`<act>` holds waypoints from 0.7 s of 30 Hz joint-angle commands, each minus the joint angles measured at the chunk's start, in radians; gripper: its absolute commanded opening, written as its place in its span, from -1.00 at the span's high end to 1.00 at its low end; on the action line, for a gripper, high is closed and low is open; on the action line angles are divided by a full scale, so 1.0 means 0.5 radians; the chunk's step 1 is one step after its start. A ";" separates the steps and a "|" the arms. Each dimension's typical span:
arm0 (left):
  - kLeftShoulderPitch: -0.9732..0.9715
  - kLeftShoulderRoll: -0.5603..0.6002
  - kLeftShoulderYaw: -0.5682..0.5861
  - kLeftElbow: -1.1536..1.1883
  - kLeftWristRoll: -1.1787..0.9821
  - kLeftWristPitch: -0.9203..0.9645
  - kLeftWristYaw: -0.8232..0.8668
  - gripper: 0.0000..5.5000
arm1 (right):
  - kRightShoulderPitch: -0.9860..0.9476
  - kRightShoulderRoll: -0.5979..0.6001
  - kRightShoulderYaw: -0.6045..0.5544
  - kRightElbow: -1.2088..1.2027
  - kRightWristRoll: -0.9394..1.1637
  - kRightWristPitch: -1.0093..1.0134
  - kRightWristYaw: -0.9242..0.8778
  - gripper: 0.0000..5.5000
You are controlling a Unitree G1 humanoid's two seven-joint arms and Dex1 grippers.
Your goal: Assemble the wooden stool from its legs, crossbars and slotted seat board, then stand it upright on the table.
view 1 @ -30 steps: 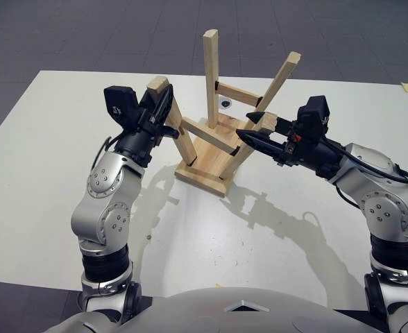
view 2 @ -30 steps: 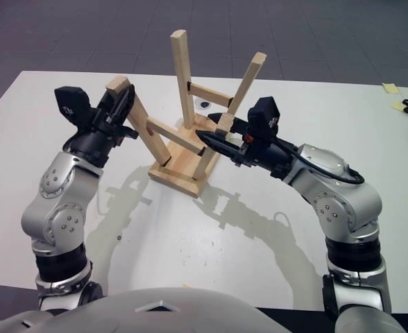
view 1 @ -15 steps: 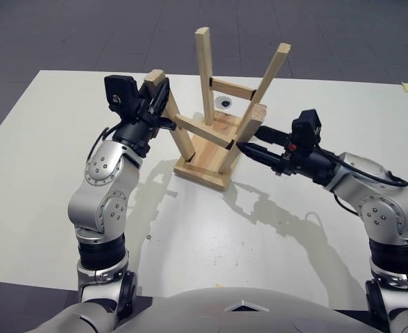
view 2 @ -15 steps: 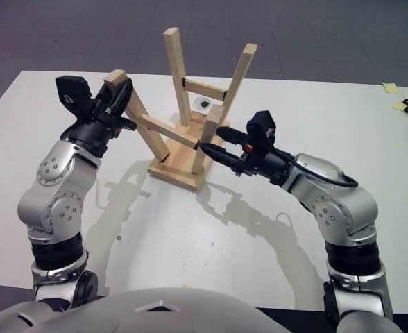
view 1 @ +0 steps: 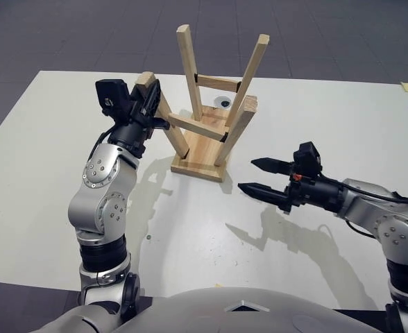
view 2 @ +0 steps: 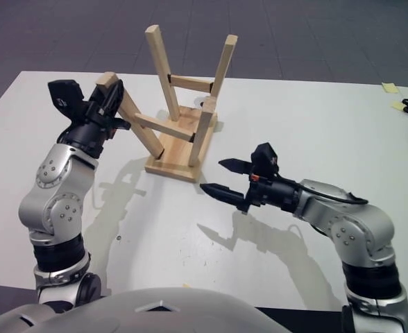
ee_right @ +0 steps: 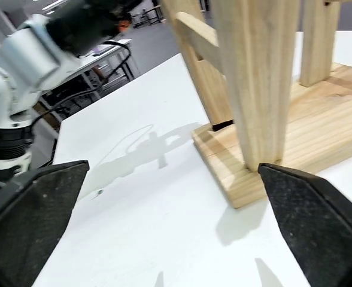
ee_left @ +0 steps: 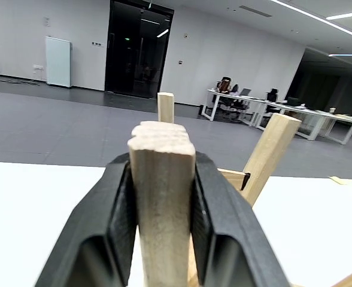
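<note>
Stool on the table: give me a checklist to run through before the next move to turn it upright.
1. Left tool gripping a leg: ok, shut on the leg's end.
2. Right tool ready to grasp: ok, open, hovering over the table, apart from the stool.
3. Seat board resting on the table: ok, looks flat.
4. Legs and crossbars fully seated: cannot tell, joints too small to judge.
5. Stool upright: not ok, legs point up, seat board down.
</note>
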 commanded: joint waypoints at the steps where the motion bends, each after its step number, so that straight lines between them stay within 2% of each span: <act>1: -0.093 0.037 -0.099 0.038 -0.051 -0.001 -0.151 0.63 | -0.138 0.160 0.046 0.084 -0.010 0.082 -0.165 -0.96; 4: -0.122 0.032 -0.138 0.077 -0.017 -0.021 -0.182 0.63 | -0.226 0.346 -0.070 0.198 0.243 0.354 -0.455 -0.96; 7: -0.126 0.001 -0.182 0.080 -0.010 -0.031 -0.190 0.63 | -0.269 0.310 0.035 0.188 0.031 0.299 -0.487 -0.96; 15: -0.130 0.034 -0.225 0.074 -0.053 -0.021 -0.287 0.63 | -0.376 0.112 0.621 0.569 -0.874 -0.557 0.147 -0.96; 19: -0.164 0.060 -0.208 0.073 -0.096 0.007 -0.324 0.63 | -0.415 0.062 0.753 0.841 -1.069 -0.552 0.308 -0.96; 21: -0.180 0.069 -0.198 0.033 -0.187 0.063 -0.372 0.63 | -0.413 0.106 0.738 0.915 -1.097 -0.544 0.300 -0.96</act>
